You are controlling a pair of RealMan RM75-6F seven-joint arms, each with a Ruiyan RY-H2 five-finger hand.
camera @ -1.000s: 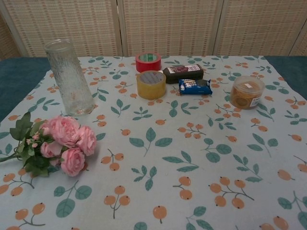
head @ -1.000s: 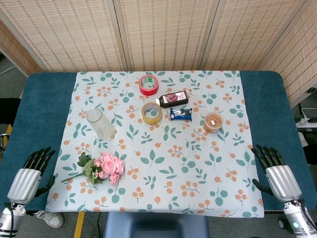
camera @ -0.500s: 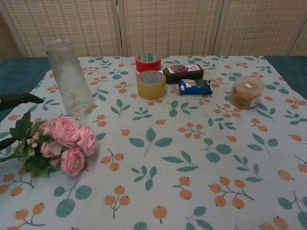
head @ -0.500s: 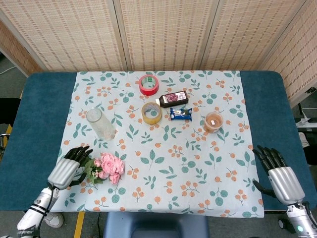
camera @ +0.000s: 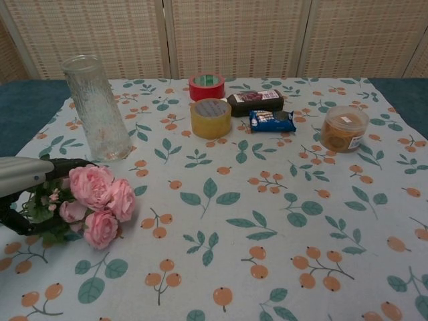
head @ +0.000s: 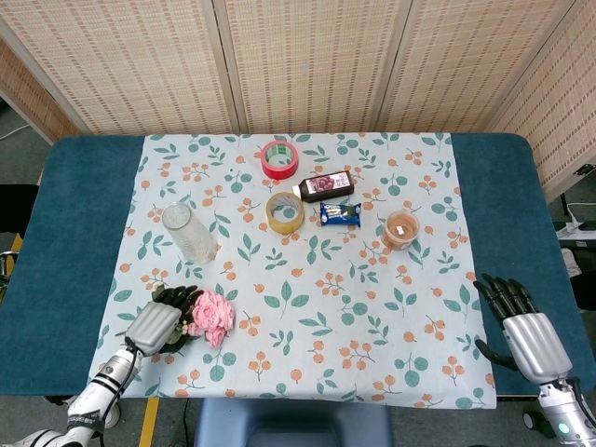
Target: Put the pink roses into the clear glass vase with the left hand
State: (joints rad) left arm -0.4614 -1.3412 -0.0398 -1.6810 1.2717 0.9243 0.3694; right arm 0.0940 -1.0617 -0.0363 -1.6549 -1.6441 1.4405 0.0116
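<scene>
The pink roses point(head: 210, 315) lie on the floral cloth point(head: 372, 307) near the front-left corner of the worktop point(head: 79, 233), blooms toward 3 o'clock and the leafy stem end toward 9 o'clock, so the bunch's long axis runs roughly left to right across the head view. The left hand point(head: 160, 321) sits directly over that stem end — its dark fingers point(head: 179, 296) curl around the leaves just at 9 o'clock of the blooms. In the chest view the same hand point(camera: 27, 194) wraps the greenery from above and below, with the roses point(camera: 97, 200) poking out at 3 o'clock of it; whether the fingers actually clamp the stems cannot be told, since the leaves hide the contact.

The clear glass vase point(head: 190, 233) stands upright at about 12 o'clock of the bunch, apart from it.

The right hand point(head: 521, 321) hovers at the front-right edge over the blue worktop, fingers spread and holding nothing — well away from the flowers.

Further back sit a red tape roll point(head: 279, 159), a yellow tape roll point(head: 285, 212), a dark bottle point(head: 326, 186) lying on its side, a small blue packet point(head: 340, 214) and a round clear tub point(head: 401, 229).
</scene>
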